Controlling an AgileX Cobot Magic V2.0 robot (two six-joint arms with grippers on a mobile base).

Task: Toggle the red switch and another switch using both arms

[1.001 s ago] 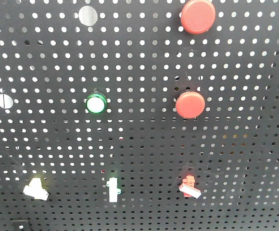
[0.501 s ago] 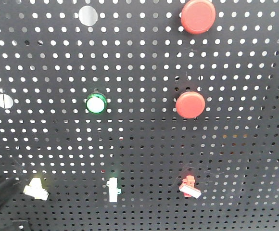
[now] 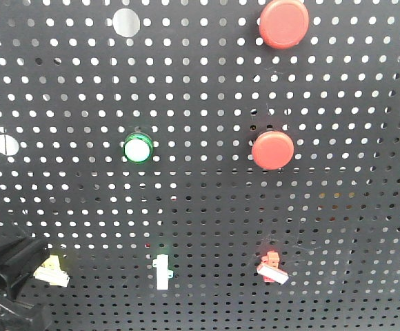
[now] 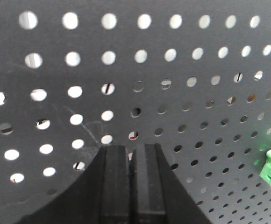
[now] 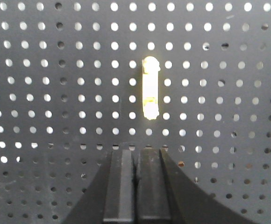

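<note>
Since half a second ago the left gripper (image 3: 19,267) has pushed further up out of the bottom-left corner of the pegboard (image 3: 365,176). A second ago that corner was bare, then it held a dark blur, and now it shows a sharp black block. The tip of that block sits just beside the left side of the pale-yellow switch (image 3: 52,270), maybe touching it; we cannot tell contact. Nothing else has shifted, and all switches and buttons keep their poses. In the left wrist view its fingers are pressed together with no gap and hold nothing. The right gripper (image 5: 136,156) is likewise pinched flat and empty and is out of the front view. It hangs below a washed-out upright toggle (image 5: 150,88), and we cannot say which one that is. Outward along the bottom edge, the green-based toggle (image 3: 162,271) stands midway. The red switch (image 3: 272,267) sits toward the bottom-right, with its white tip tilted down and right and no gripper near it in the front view. Above it are the lower round red button (image 3: 272,149) and the upper round red button (image 3: 283,23) at the top edge. The green-ringed button (image 3: 137,148) is mid-board. On handling, we judge both toggles to be small, light, stiff plastic levers with a snap. They need no grasp, only a short nudge of the closed fingertips on the lever tip, kept gentle because the lever is thin and the board may flex.
</note>
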